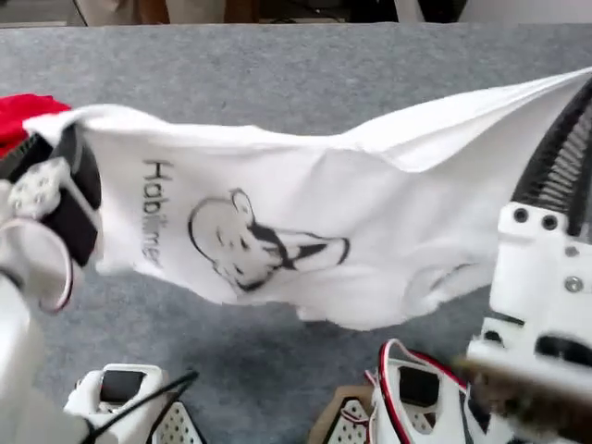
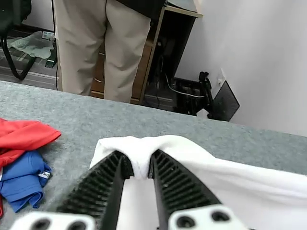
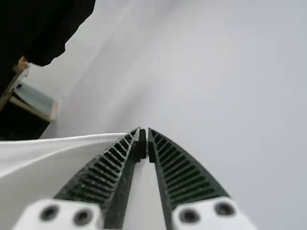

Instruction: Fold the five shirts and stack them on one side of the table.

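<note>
A white shirt [image 1: 296, 213] with a black printed figure hangs stretched above the grey table [image 1: 277, 74], held up at two ends. My left gripper [image 2: 138, 165] is shut on one bunched edge of the white shirt [image 2: 201, 172] at the left of the high view, where the gripper [image 1: 65, 153] is dark. My right gripper [image 3: 143, 136] is shut on the other edge of the white shirt [image 3: 43, 158], raised at the far right. A red shirt [image 2: 21, 136] and a blue shirt [image 2: 21, 175] lie crumpled on the table beside the left arm.
The red shirt [image 1: 23, 111] peeks out at the table's left edge in the high view. The arms' white bases [image 1: 125, 393] stand at the near edge. A person's legs [image 2: 100, 48] stand beyond the table's far edge, by a cabinet.
</note>
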